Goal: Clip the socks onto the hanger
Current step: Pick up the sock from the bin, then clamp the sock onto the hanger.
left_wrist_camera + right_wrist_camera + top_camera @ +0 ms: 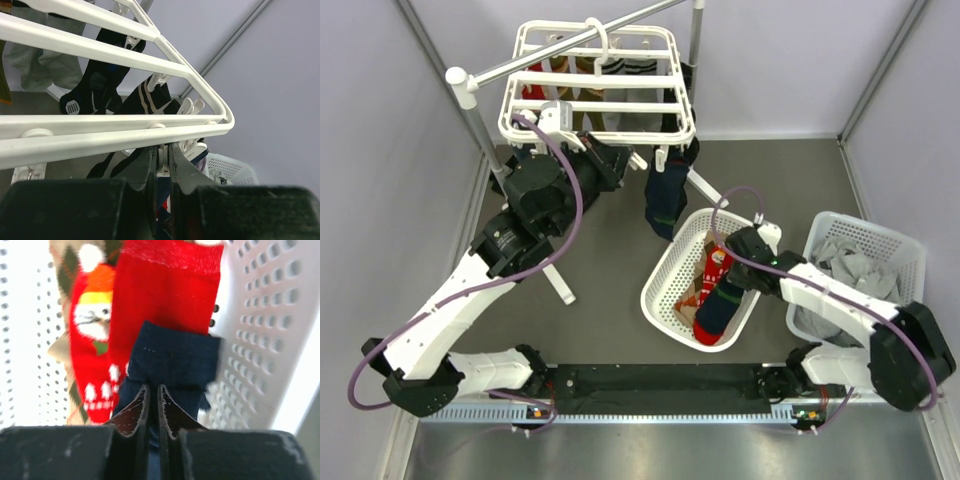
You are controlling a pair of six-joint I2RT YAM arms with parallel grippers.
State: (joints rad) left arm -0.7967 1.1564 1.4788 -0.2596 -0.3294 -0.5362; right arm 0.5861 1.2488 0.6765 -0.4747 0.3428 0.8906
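Note:
The white hanger (600, 80) hangs from a grey rail at the back; several socks are clipped under it, and a navy sock (665, 195) dangles at its front right corner. My left gripper (632, 158) is under the hanger's front bar (125, 125), shut on a white clip (165, 156). My right gripper (728, 272) is inside the tilted white basket (665, 275), shut on the navy cuff (172, 357) of a navy and red sock (715, 305). Red festive socks (95, 340) lie beside it in the basket.
A second white basket (910, 250) holding grey socks stands at the right. The rack's stand has white legs (560, 280) spread across the floor between the arms. Grey walls close in on both sides.

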